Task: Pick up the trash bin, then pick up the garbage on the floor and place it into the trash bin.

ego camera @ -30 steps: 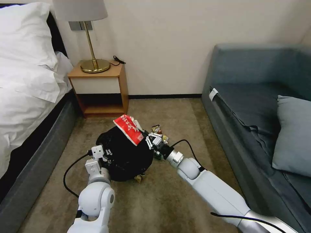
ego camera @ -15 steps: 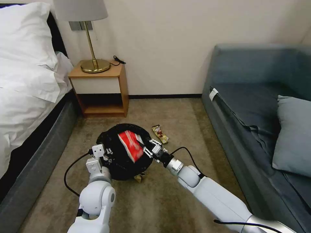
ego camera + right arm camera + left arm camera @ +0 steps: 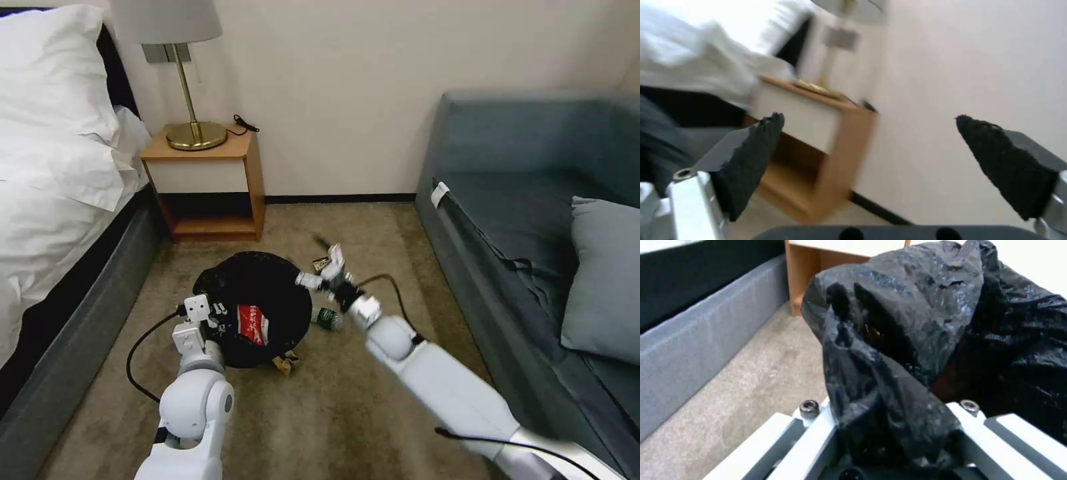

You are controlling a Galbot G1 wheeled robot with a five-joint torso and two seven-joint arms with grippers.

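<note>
Your left gripper (image 3: pixel 215 319) was clamped on the trash bin's (image 3: pixel 260 280) black-bagged rim at its 8 o'clock, holding it as a ready target, red-white packet (image 3: pixel 252 324) inside. At the bin's 3 o'clock your right gripper (image 3: pixel 319 268) hung empty, jaws spread, with the bottle (image 3: pixel 327 318) and brown-yellow wrapper (image 3: pixel 321 263) on the carpet (image 3: pixel 333 413) beside it.

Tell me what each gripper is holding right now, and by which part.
The left gripper holds the trash bin by the near rim, clamped over the black bag folded there. The right gripper is open and holds nothing, just beyond the bin.
</note>
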